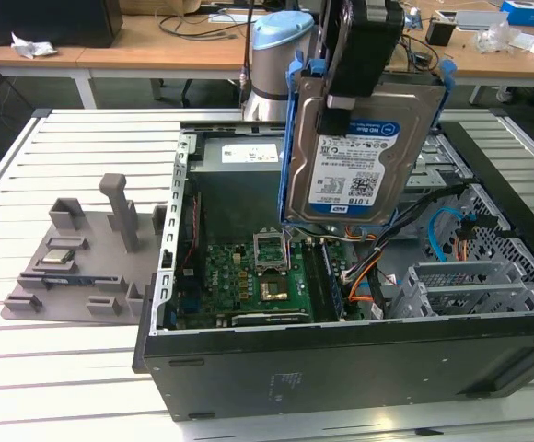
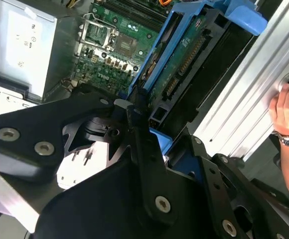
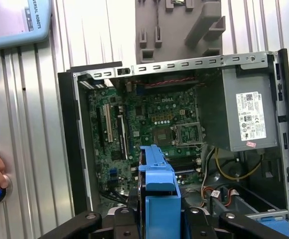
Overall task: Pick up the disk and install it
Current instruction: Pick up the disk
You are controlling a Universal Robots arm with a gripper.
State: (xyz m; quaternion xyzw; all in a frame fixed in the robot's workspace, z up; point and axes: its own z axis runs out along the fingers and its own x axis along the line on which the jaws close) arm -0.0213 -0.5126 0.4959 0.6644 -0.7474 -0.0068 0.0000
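In the exterior view the disk [image 1: 357,161] hangs tilted in the air above the open computer case [image 1: 341,359]. It is a silver drive with a white-and-blue label and blue side rails. My gripper [image 1: 345,97] is shut on its upper end. The second wrist view shows the disk [image 2: 177,69] from its green circuit-board side, clamped in my gripper [image 2: 138,107] over the motherboard. In the first wrist view the blue rail of the disk [image 3: 159,186] stands between the black fingers [image 3: 129,219] of my gripper [image 3: 158,216].
The case holds a motherboard [image 1: 258,276], a power supply [image 3: 246,117] and orange and blue cables [image 1: 368,276]. Grey drive cages [image 1: 470,285] sit at the exterior view's right. A grey fixture [image 1: 83,258] with a small chip lies at its left. A person's hand [image 2: 286,107] rests beside the case.
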